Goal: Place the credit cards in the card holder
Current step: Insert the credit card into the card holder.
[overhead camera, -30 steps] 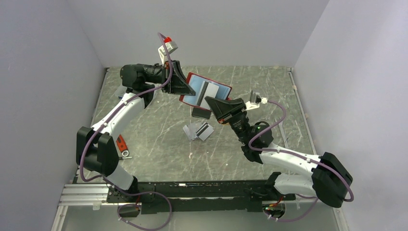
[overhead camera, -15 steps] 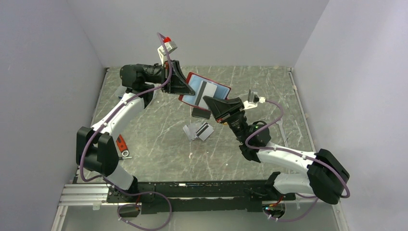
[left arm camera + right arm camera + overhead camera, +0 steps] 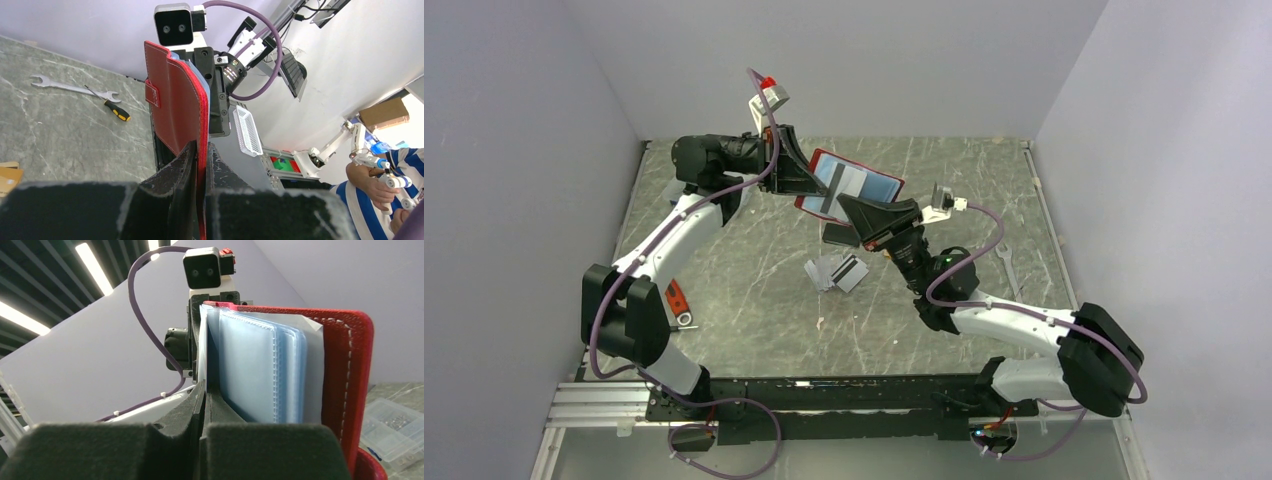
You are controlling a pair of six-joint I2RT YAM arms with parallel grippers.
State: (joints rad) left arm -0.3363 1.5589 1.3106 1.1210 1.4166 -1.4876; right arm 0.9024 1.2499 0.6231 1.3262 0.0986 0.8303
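Holding the card holder [image 3: 864, 185] up off the surface [image 3: 754, 300], the left claw [image 3: 809, 185] is clamped on its left end; in the left wrist view the red cover [image 3: 175, 100] sits pinched between the two fingers of the left claw [image 3: 201, 150] and runs straight away from them, snap tab [image 3: 152, 93] on the outer face. Holder is open, and its long axis runs roughly left to right, free end toward the right and dipping slightly. The pale blue sleeves [image 3: 260, 370] face up toward the top camera and the red back faces down. The right claw [image 3: 846, 202] is closed on a grey-white card [image 3: 831, 186] with a dark stripe, the card slanting across the left part of the sleeves. In the right wrist view the right claw [image 3: 205, 387] pinches that card [image 3: 202, 345] edge-on, just left of the sleeve stack and touching it; cannot tell whether it is inside a sleeve. Loose cards [image 3: 836, 272] lie in a small grey-white pile on the surface below the holder, and a black card [image 3: 842, 236] lies flat between pile and holder. A wrench [image 3: 75, 88] and screwdriver [image 3: 112, 106] lie on the surface, and a clear box [image 3: 395, 425] shows at lower right of the right wrist view.
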